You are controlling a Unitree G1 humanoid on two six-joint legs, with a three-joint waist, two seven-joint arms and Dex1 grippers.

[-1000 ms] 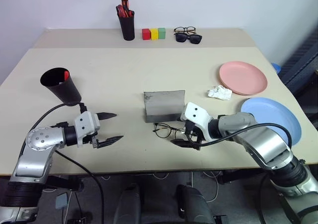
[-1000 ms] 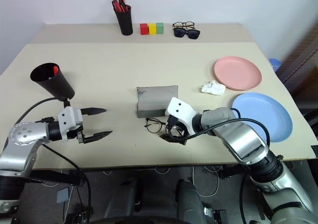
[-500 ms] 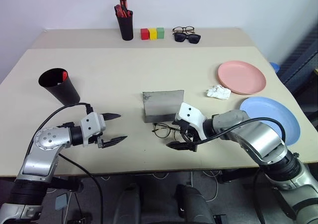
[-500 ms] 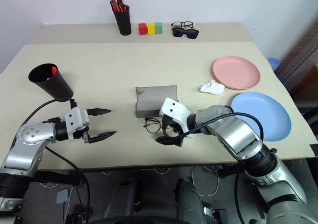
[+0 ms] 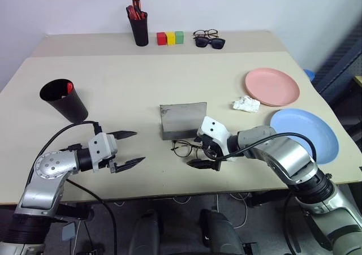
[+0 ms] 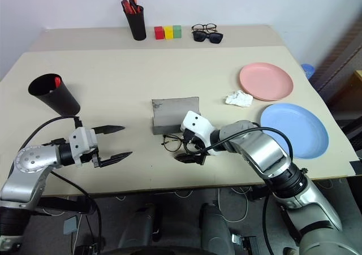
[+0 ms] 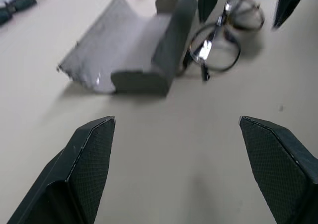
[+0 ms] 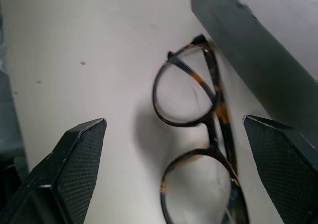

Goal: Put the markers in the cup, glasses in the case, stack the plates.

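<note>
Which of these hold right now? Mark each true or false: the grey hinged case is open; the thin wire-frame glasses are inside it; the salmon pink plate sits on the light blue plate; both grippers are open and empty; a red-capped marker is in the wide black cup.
1. The grey hinged case is open. True.
2. The thin wire-frame glasses are inside the case. False: they lie on the table just in front of it.
3. The salmon pink plate sits on the light blue plate. False: they lie apart, side by side, unstacked.
4. Both grippers are open and empty. True: the left gripper is over bare table, the right gripper at the glasses.
5. A red-capped marker is in the wide black cup. True.
</note>
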